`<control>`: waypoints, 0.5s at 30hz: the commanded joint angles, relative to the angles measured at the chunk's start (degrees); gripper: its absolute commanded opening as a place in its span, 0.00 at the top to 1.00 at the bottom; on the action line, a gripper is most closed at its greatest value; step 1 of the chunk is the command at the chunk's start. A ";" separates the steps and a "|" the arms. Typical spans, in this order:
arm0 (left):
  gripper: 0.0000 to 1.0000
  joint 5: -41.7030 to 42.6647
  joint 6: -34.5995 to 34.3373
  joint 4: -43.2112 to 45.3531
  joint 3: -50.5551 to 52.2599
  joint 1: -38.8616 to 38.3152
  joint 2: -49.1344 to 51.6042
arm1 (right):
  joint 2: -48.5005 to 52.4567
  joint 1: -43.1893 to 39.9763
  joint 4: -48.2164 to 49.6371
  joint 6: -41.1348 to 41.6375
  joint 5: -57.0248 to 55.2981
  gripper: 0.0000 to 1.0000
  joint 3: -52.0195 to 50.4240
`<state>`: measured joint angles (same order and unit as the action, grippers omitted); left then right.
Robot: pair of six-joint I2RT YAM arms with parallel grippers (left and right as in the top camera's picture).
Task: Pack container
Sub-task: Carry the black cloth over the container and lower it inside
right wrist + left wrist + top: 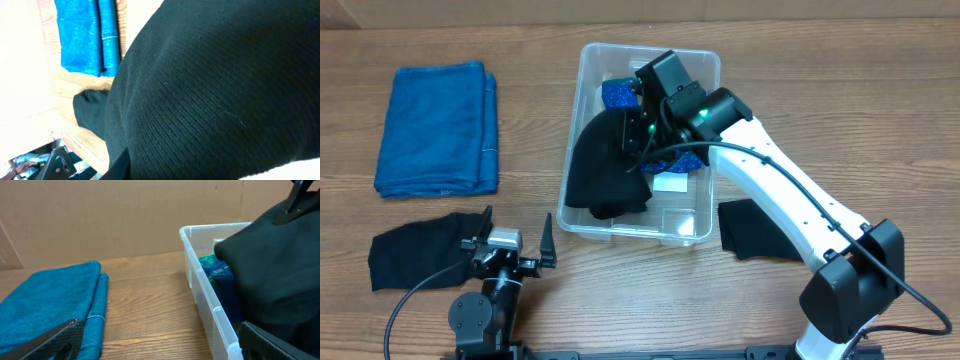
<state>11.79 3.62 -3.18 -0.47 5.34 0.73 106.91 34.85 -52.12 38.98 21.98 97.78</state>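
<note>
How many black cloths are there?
3: one black cloth hanging over the clear rectangular plastic container, one flat on the wooden table left of it, one right of it. More may be hidden inside.

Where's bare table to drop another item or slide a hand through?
Bare wood: the strip between the folded blue towel and the container; the far right corner beyond the right arm. Crowded: the container itself, draped with the black garment in the right gripper; also near-left, around the left gripper and black cloth.
</note>
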 commanded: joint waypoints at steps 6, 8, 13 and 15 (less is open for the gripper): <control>0.00 -0.17 1.11 0.02 0.20 0.37 -0.46 | -0.68 3.02 7.13 0.98 -0.92 0.96 -5.97; 0.00 -0.17 1.11 0.02 0.20 0.37 -0.46 | -0.68 3.02 7.28 0.39 -0.70 0.96 -7.65; 0.00 -0.17 1.11 0.02 0.20 0.37 -0.46 | -0.63 3.02 0.92 0.00 -7.58 0.69 -8.92; 0.00 -0.17 1.11 0.02 0.20 0.37 -0.46 | -0.63 3.02 -1.97 0.00 -12.70 0.43 -8.92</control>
<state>11.79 3.62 -3.20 -0.47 5.34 0.75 106.91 37.65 -52.23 39.38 16.64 88.86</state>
